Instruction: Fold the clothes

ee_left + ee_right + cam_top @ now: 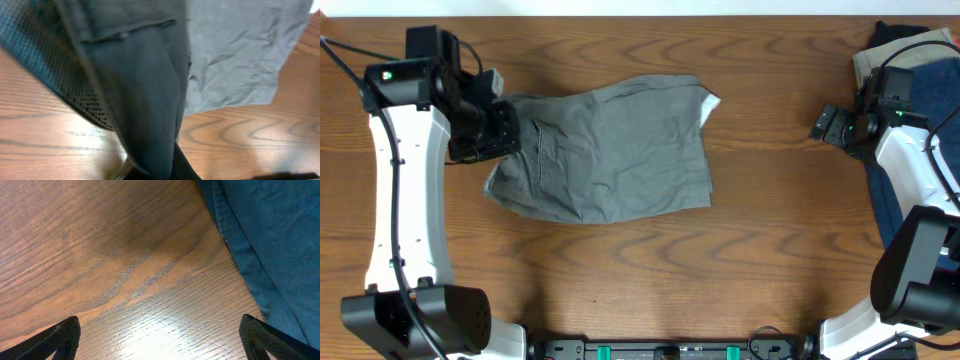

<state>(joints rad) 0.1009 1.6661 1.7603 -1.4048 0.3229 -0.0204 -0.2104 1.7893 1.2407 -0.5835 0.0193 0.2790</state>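
The grey shorts (pixel 610 150) lie spread on the table's middle, with the pale inner waistband (pixel 708 103) showing at the right. My left gripper (pixel 505 128) is shut on the shorts' left edge; in the left wrist view the held grey cloth (pixel 145 90) hangs up close and hides the fingers. My right gripper (pixel 828 124) is open and empty above bare wood at the right; only its fingertips show in the right wrist view (pixel 160 337). A navy-blue garment (pixel 895 200) and a tan garment (pixel 880 60) lie piled at the right edge.
The navy-blue cloth (pixel 270 245) fills the right side of the right wrist view, close to the right fingertip. The wooden table (pixel 620 280) shows bare wood in front of the shorts. The arm bases stand at the front corners.
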